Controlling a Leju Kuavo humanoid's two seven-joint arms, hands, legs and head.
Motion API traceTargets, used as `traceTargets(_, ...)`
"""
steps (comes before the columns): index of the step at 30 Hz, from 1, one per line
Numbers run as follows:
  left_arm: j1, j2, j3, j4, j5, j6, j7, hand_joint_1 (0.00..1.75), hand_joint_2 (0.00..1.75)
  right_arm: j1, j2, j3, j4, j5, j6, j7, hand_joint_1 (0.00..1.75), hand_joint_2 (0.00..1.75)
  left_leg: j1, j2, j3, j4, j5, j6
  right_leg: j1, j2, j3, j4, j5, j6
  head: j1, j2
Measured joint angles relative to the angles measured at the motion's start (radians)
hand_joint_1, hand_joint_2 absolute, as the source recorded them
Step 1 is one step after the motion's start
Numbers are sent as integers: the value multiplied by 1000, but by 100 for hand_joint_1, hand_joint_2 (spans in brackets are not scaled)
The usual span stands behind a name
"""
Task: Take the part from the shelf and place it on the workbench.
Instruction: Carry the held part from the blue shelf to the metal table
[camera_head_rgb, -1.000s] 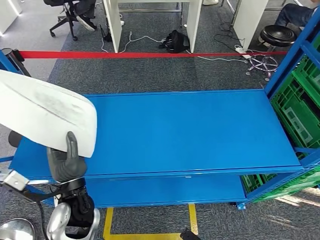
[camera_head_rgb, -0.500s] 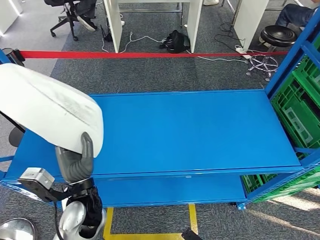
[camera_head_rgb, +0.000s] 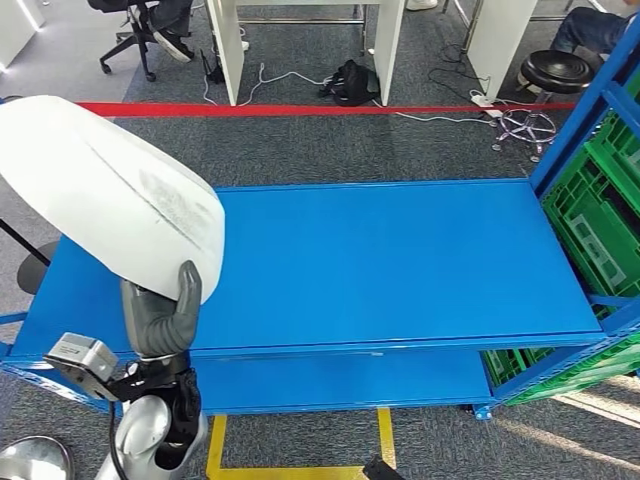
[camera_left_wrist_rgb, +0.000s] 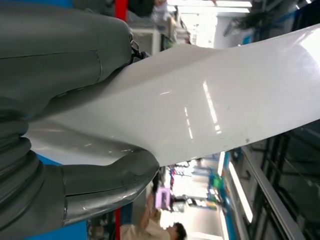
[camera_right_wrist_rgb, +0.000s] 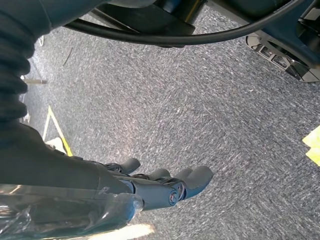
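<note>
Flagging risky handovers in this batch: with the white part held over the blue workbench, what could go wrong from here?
1. The left hand grips the large white part at one end, and most of it juts out unsupported; it could tip or slip.
2. The part hangs over the workbench near its left end, so it may land overhanging the edge.
3. The right hand hangs by the floor, unable to steady it.

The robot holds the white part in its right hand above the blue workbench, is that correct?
Not quite: the left hand holds the white part, as the head view shows. The part is above the blue workbench, as you say.
</note>
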Motion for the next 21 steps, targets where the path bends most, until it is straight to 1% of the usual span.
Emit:
traceTargets(5,-4,13,-1,-50,27,-150,-32,169,175,0,0,0,0,3,2,-1,0,175,0,0,0,0,0,0,0,0,0,0,0,0,0,0)
traceTargets(10,2,22,-15,-81,26,-242,-54,169,175,0,0,0,0,4,0,-7,0,175,0,0,0,0,0,0,0,0,0,0,0,0,0,0)
traceTargets(16,28,29,-28,-89,7,-276,-86,169,175,5,0,1,0,27,-24,-47,0,175,0,0,0,0,0,0,0,0,0,0,0,0,0,0)
traceTargets(21,50,29,-28,-113,3,-281,-89,169,175,6,0,21,0,83,-10,-36,0,175,0,0,0,0,0,0,0,0,0,0,0,0,0,0)
